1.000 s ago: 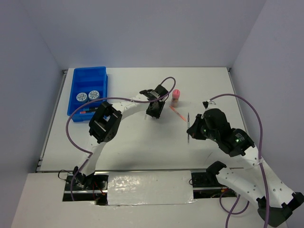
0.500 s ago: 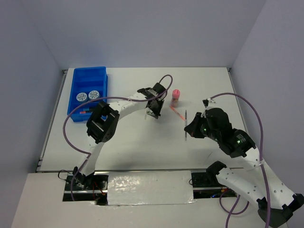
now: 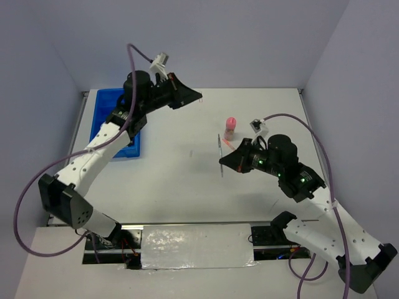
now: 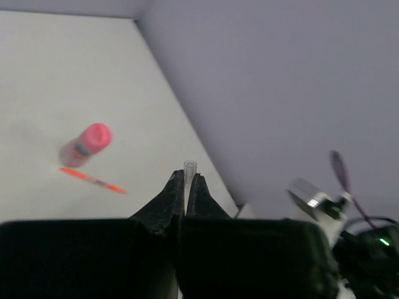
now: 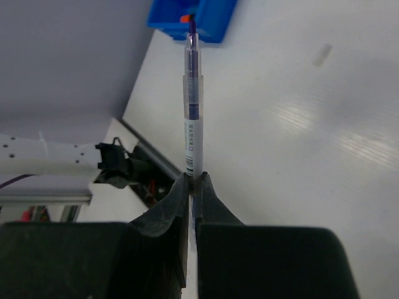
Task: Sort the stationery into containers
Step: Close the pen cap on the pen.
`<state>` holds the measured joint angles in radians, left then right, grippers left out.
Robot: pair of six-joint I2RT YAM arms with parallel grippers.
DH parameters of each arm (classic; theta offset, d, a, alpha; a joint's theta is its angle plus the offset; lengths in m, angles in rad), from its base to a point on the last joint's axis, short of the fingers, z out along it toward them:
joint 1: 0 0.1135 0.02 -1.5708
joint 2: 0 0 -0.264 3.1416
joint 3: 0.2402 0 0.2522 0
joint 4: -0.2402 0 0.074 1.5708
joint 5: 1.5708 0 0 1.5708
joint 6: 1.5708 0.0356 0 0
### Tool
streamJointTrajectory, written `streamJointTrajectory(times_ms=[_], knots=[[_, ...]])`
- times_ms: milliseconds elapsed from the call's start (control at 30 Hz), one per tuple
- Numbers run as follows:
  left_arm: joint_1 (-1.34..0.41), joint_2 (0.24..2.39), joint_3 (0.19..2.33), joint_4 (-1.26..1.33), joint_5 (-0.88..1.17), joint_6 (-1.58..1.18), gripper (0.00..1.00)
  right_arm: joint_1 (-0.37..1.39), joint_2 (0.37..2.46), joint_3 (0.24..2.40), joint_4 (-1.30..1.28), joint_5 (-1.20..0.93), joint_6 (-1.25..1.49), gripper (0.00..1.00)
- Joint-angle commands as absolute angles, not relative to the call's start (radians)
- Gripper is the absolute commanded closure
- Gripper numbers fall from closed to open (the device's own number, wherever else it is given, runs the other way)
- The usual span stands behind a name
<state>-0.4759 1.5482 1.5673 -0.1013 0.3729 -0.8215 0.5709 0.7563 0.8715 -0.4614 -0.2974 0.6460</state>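
1. At the far left of the table [image 3: 174,180] sits the blue tray [image 3: 103,106], partly hidden by the raised left arm [image 3: 93,152].
2. High above the table, the left gripper [image 4: 186,179] is pinched almost closed on a thin clear-tipped stick [image 4: 189,166], of which only the tip shows.
3. Mid-table, the right gripper [image 5: 192,184] clamps a clear-barrelled pen [image 5: 192,106] near its middle, well apart from the tray.
4. That pen looks light, stiff and smooth. An end grip may let it swivel, so mid-barrel seems safer.
5. Beyond the pen, the pink-capped tube [image 4: 86,144] and orange stick [image 4: 92,180] rest on the table.
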Motion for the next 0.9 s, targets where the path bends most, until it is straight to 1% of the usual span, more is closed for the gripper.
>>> streamJointTrajectory(times_ms=[0, 67, 233, 333, 500, 867], knots=[[-0.468, 1.459, 1.404, 0.292, 0.512, -1.041, 1.0, 0.636, 0.813, 0.859, -0.2, -0.436, 0.724, 1.0], [-0.456, 1.404, 1.332, 0.403, 0.532, -1.107, 1.0, 0.696, 0.856, 0.882, -0.161, -0.402, 0.71, 1.0], [-0.448, 1.33, 1.256, 0.471, 0.549, -1.149, 1.0, 0.738, 0.903, 0.897, -0.054, -0.384, 0.719, 1.0], [-0.446, 1.289, 1.227, 0.443, 0.54, -1.118, 1.0, 0.738, 0.91, 0.919, -0.037, -0.353, 0.7, 1.0], [-0.442, 1.233, 1.186, 0.404, 0.506, -1.105, 1.0, 0.736, 0.913, 0.943, -0.041, -0.365, 0.631, 1.0], [-0.442, 1.209, 1.174, 0.342, 0.518, -1.066, 1.0, 0.736, 0.936, 1.014, -0.115, -0.356, 0.558, 1.0]])
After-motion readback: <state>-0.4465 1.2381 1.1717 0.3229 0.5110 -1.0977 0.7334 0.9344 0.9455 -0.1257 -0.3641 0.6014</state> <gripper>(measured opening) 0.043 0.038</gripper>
